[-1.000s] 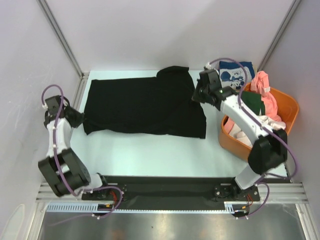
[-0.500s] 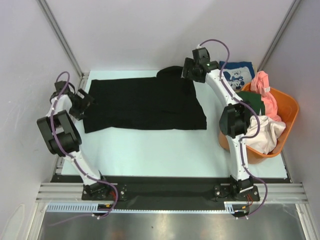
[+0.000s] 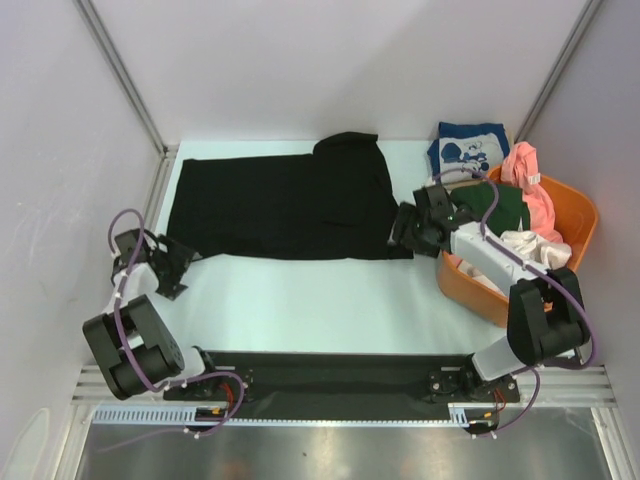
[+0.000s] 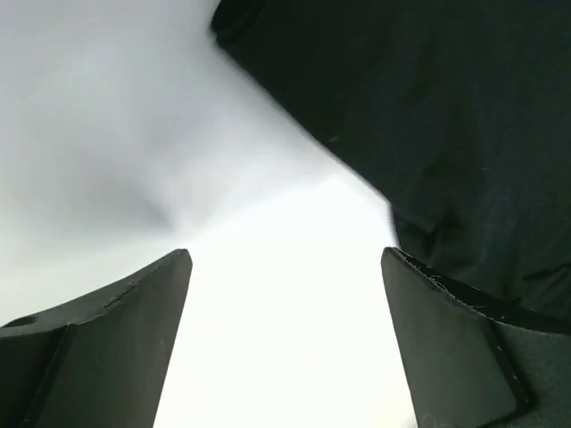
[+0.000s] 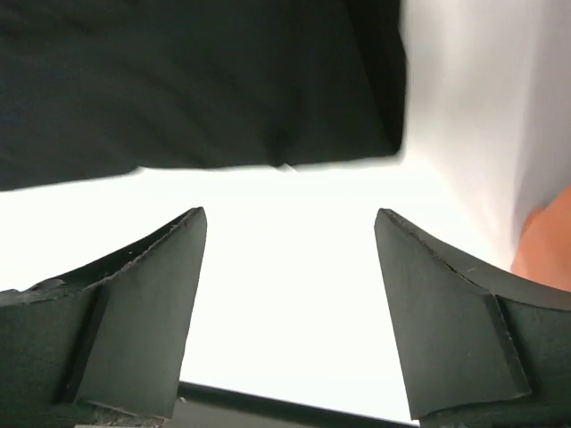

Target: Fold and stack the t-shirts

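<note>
The black t-shirt (image 3: 285, 205) lies spread flat across the far half of the table (image 3: 300, 300). My left gripper (image 4: 285, 263) hangs just beside its near left corner, fingers apart and holding nothing. My right gripper (image 5: 290, 218) hangs at its near right corner, also apart and empty. The navy t-shirt (image 3: 468, 148) lies far right. The pink t-shirt (image 3: 532, 185), dark green t-shirt (image 3: 497, 205) and off-white t-shirt (image 3: 537, 250) sit in the orange basket (image 3: 460, 282).

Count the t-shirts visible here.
5: the black t-shirt spread flat on the table, the navy t-shirt beyond the orange basket, and the pink t-shirt, dark green t-shirt and off-white t-shirt piled in it. More may be buried underneath.
</note>
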Motion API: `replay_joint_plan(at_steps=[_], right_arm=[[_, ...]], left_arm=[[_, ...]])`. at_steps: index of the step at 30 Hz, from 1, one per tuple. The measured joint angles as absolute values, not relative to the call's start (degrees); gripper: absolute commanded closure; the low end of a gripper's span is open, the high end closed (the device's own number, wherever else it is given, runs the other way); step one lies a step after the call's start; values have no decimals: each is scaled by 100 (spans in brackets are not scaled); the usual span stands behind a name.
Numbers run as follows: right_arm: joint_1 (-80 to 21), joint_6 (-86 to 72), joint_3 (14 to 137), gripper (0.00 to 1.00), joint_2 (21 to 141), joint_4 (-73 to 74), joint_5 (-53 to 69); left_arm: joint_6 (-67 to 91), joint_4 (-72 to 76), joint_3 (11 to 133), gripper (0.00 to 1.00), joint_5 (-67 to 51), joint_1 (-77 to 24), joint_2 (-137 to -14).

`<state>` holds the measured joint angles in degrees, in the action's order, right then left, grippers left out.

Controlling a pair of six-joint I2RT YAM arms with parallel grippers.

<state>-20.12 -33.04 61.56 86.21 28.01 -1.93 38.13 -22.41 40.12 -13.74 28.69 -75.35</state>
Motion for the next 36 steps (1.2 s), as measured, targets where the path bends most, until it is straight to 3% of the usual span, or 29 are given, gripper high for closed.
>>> replay_joint_plan(at_steps=[5, 17, 22, 23, 26, 29, 32, 36], right_arm=[[-1997, -3518, 5352, 21, 8744, 2536, 73], [-1557, -3367, 5616, 27, 9692, 1732, 279], [-1437, -3277, 5730, 44, 9878, 1575, 366], [-1420, -3267, 5756, 55, 9918, 1555, 386], [-1372, -3221, 5824, 75, 10068, 1448, 427], [-1352, -3188, 5878, 87, 10173, 1393, 491], [-1350, -3170, 5892, 96, 10184, 1385, 534], [-1347, -3131, 5911, 100, 10184, 1387, 548]], left_arm=[[4278, -1715, 3389, 5, -1415, 2869, -7502], [4864, -650, 3636, 9, -1166, 2888, -8158], [5006, -373, 4042, 19, -1103, 2895, -8733], [5019, -331, 4082, 23, -1105, 2895, -8799], [5068, -191, 4163, 29, -1116, 2882, -8980], [5068, -193, 4259, 26, -1081, 2814, -9076], [5057, -235, 4305, 18, -939, 2657, -9072], [5046, -443, 4307, 23, -722, 2550, -8938]])
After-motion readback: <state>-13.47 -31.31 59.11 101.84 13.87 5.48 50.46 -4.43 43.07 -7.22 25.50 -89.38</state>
